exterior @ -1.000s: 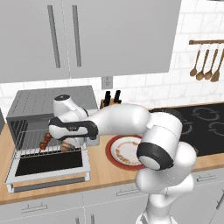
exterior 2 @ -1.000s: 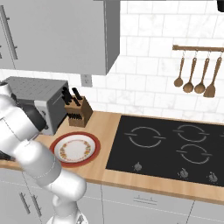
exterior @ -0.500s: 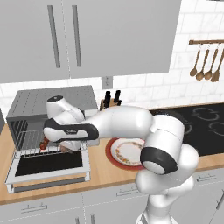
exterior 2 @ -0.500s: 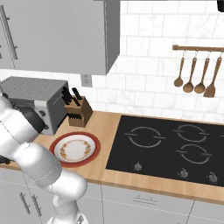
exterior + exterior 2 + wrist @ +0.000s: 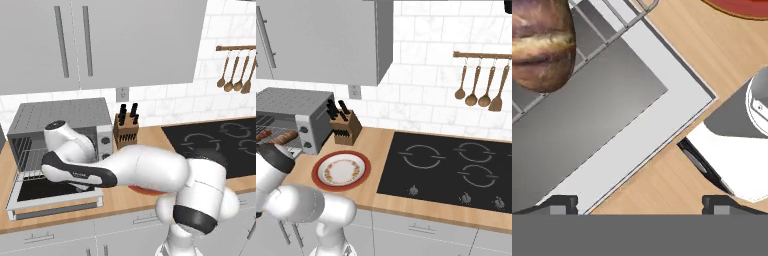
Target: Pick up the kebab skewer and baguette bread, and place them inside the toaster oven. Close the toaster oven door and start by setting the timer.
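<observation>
Since a second ago the white arm has swung lower and nearer over the toaster oven door (image 5: 52,192), a silver-framed flap with a dark glass pane, lying open flat on the wooden desk (image 5: 381,165). In the hand view the jaws stand released and wide, nothing between the fingertips (image 5: 562,204), above the door's corner. The small golden-brown baguette bread (image 5: 539,45) lies on the wire rack (image 5: 607,30) of the boxy silver-grey toaster oven (image 5: 293,107), and in the right base view the short kebab skewer (image 5: 263,135) with dark red chunks lies beside it. Loading looks complete, so closing comes next. To do it well, I would draw back clear of the rack, get the fingers under the door's front edge, then lift in an arc about the hinge. The red-rimmed plate (image 5: 341,170) sits empty, well apart.
</observation>
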You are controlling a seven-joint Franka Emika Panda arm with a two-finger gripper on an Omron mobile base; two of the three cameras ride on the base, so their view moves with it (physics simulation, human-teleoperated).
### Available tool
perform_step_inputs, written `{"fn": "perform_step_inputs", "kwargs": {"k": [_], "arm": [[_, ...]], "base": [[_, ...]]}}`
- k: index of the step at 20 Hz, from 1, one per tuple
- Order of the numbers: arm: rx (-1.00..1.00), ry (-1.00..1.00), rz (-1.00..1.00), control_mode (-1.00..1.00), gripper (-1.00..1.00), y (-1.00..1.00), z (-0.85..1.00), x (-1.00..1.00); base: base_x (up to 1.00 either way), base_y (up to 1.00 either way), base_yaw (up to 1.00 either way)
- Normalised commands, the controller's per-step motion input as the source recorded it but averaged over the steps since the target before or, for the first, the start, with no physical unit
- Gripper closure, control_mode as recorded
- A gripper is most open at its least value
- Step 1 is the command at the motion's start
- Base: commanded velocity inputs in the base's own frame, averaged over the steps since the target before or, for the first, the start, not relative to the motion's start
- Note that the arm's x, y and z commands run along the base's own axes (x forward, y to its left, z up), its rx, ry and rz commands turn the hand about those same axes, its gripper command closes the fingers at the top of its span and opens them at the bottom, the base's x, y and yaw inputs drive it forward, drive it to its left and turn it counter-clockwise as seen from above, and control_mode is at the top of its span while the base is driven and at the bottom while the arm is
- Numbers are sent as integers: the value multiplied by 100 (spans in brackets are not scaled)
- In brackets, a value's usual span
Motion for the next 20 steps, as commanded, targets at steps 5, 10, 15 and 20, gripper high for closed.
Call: {"fn": "perform_step_inputs", "kwargs": {"k": [5, 10, 15, 20], "arm": [[0, 0, 0, -100, -100, -17, -6, -64], [0, 0, 0, -100, -100, -21, -17, -14], [0, 0, 0, -100, -100, -17, -14, 0], [0, 0, 0, -100, -100, 0, -2, 12]], "base": [[0, 0, 0], [0, 0, 0], [0, 0, 0], [0, 0, 0]]}}
